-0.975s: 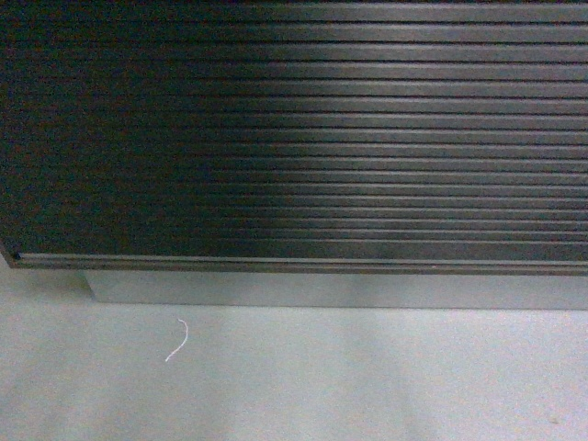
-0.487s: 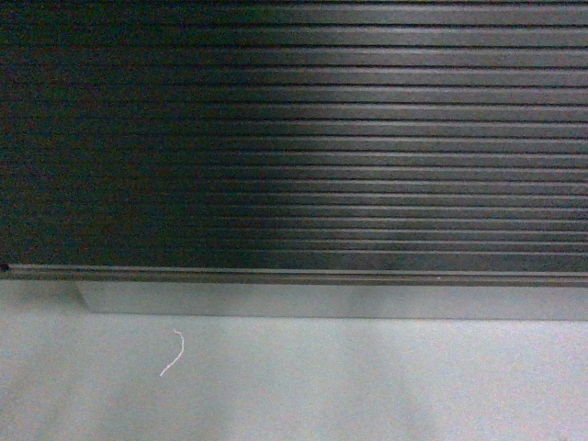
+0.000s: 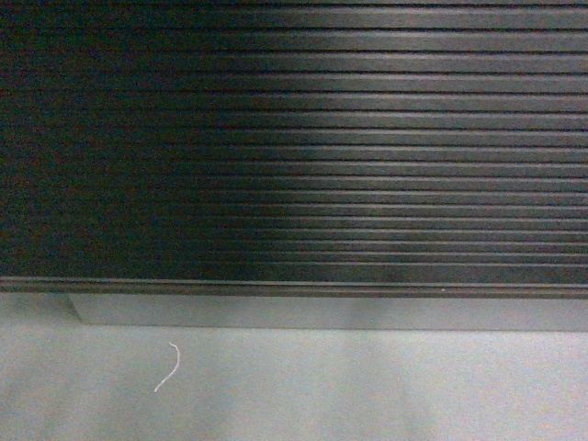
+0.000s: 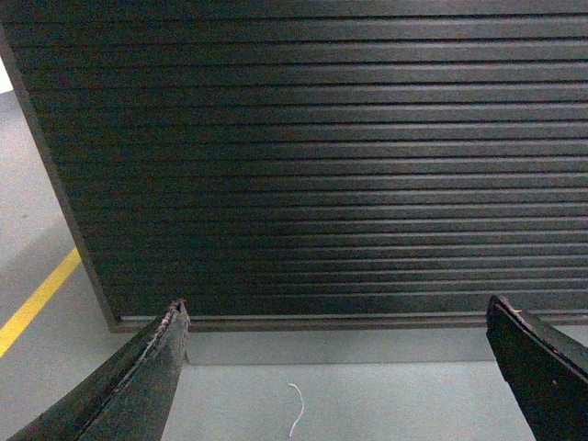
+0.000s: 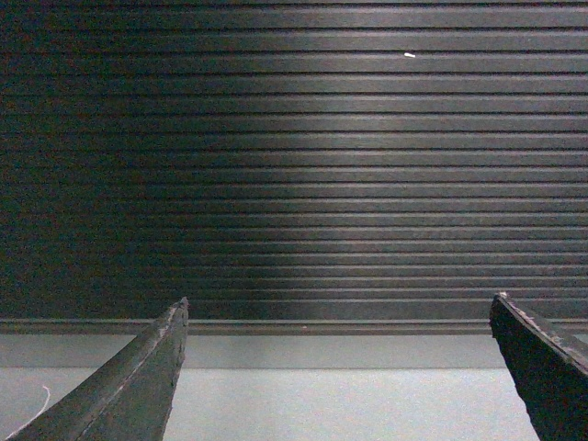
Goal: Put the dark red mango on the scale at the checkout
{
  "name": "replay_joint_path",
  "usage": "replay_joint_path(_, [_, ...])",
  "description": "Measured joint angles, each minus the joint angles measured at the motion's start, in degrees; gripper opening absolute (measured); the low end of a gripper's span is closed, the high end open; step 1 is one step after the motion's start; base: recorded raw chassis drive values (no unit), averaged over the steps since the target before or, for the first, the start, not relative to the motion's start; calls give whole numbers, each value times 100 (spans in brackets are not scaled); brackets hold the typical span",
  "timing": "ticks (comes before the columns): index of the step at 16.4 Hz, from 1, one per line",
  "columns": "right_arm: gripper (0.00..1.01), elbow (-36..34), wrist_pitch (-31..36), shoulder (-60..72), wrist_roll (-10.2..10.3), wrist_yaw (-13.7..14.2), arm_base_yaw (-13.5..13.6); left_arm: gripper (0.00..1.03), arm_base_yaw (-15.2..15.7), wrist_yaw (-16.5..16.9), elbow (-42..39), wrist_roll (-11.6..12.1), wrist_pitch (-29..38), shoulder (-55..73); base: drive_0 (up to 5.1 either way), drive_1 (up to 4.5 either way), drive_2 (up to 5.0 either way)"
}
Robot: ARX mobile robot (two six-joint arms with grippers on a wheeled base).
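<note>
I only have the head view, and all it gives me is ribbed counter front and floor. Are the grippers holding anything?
Observer: No. The left gripper is open, with nothing between its fingers.
Operator: And the right one?
Observer: The right gripper is open and empty too, facing the checkout front.
Operator: Anything beside the counter that I'm missing?
Observer: The left wrist view shows the counter's left edge and, past it, a yellow line on the floor.
Operator: Any mango or scale?
Observer: Neither shows in any view.
</note>
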Motion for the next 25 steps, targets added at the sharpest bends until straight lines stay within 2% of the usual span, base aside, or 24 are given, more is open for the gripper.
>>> replay_joint_path(25, [98,0,0,0,0,0,0,98,0,2,0,-2,0,0,0,128,-128])
